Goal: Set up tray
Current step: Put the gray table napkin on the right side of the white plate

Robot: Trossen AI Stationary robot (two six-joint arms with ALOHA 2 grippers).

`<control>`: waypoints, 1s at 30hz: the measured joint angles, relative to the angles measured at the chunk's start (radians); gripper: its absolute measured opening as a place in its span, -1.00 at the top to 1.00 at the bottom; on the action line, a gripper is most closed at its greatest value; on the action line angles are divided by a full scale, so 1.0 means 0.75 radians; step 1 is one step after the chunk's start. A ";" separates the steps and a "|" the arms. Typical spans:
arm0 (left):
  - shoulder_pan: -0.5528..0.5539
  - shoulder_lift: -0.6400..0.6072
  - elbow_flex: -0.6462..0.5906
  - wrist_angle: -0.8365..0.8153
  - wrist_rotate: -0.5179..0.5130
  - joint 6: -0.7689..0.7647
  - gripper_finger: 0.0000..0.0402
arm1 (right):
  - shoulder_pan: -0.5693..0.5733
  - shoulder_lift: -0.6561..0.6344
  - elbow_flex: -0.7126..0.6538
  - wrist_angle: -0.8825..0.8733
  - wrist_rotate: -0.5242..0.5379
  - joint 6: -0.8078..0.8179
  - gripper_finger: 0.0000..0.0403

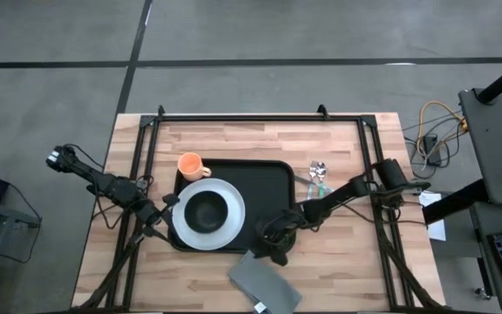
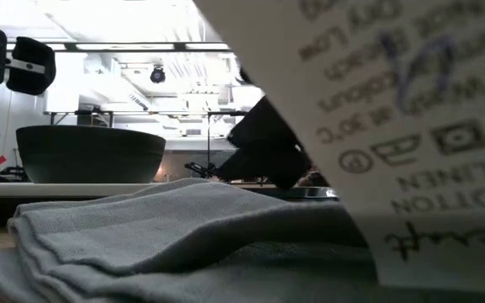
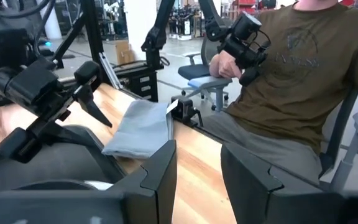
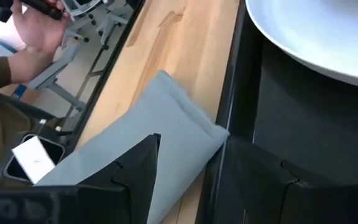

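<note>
The black tray (image 1: 273,179) lies in the middle of the table. On its left half a white plate (image 1: 227,228) carries a dark bowl (image 1: 206,210). An orange mug (image 1: 190,165) stands at the tray's far left corner. The grey folded napkin (image 1: 264,283) lies flat by the table's near edge, with one corner at the tray's rim (image 4: 230,93). My right gripper (image 1: 277,249) is open, low over the tray's near right corner; in its wrist view the fingers (image 4: 135,171) stand either side of the napkin (image 4: 160,134) corner and the rim. My left gripper (image 1: 169,211) is open at the plate's left edge.
Cutlery (image 1: 318,174) lies on the wood right of the tray. A white care label (image 2: 394,126) on the napkin (image 2: 141,227) fills the right of the low view. A seated person (image 3: 291,81) holding a controller is beyond the table's near edge. Bare wood shows right of the tray.
</note>
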 joint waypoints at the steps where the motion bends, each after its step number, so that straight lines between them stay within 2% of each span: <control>1: 0.000 0.003 0.000 0.000 0.000 0.000 0.47 | 0.000 0.014 0.007 0.001 0.001 0.003 0.09; 8: 0.001 0.016 0.000 0.000 0.000 -0.001 0.47 | -0.002 0.085 0.067 -0.026 0.002 0.017 0.09; 22: 0.001 0.015 0.000 0.000 -0.001 0.000 0.47 | -0.004 0.088 0.103 -0.074 0.017 -0.008 0.10; 30: 0.001 0.015 0.000 0.000 -0.001 0.000 0.47 | -0.004 0.090 0.099 -0.082 0.016 -0.009 0.19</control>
